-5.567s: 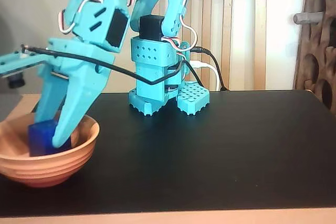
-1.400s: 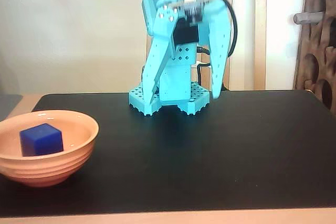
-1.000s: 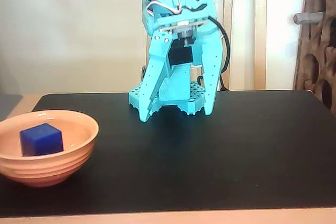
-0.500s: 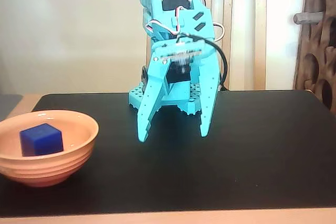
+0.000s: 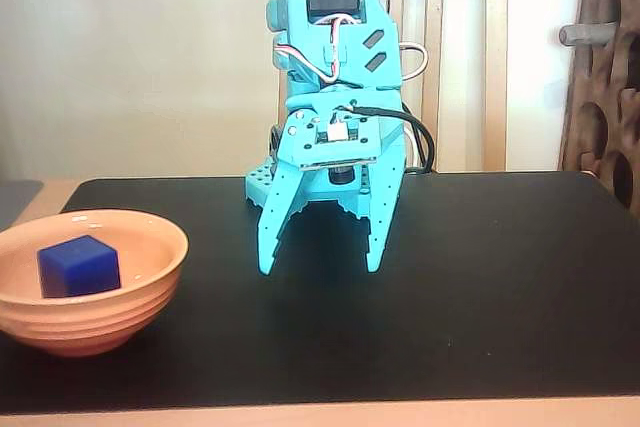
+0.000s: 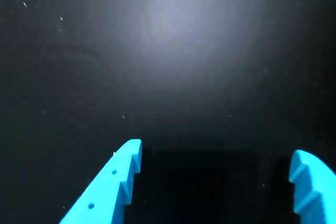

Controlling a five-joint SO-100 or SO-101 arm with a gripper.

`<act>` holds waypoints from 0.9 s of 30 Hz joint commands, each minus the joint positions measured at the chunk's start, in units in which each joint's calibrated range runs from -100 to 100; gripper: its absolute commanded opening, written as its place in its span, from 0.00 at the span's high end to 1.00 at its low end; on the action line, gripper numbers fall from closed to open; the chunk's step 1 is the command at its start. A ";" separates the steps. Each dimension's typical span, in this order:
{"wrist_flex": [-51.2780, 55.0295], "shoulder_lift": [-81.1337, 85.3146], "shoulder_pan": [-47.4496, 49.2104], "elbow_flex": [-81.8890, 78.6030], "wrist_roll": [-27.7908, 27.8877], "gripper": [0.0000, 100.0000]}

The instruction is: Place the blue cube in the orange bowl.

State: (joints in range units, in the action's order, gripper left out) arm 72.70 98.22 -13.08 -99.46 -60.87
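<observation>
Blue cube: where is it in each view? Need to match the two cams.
Fixed view: the blue cube sits inside the orange bowl at the left edge, apart from the arm.
Wrist view: not in it; only bare black mat and the two fingertips.
Shared landmark: the open end effector, fingertips down near the mat, seen at the bottom of the wrist view.

The deep-blue cube (image 5: 79,265) rests inside the ridged peach-orange bowl (image 5: 120,312).
</observation>
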 commanded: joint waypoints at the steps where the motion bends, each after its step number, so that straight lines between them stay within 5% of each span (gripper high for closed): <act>1: 1.78 1.10 0.04 -0.54 0.39 0.68; 13: 2.21 1.10 -0.86 -0.54 3.54 1.00; 27: 2.04 1.10 -0.46 -0.54 1.18 1.00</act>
State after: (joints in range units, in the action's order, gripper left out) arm 74.11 98.39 -13.27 -99.46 -58.73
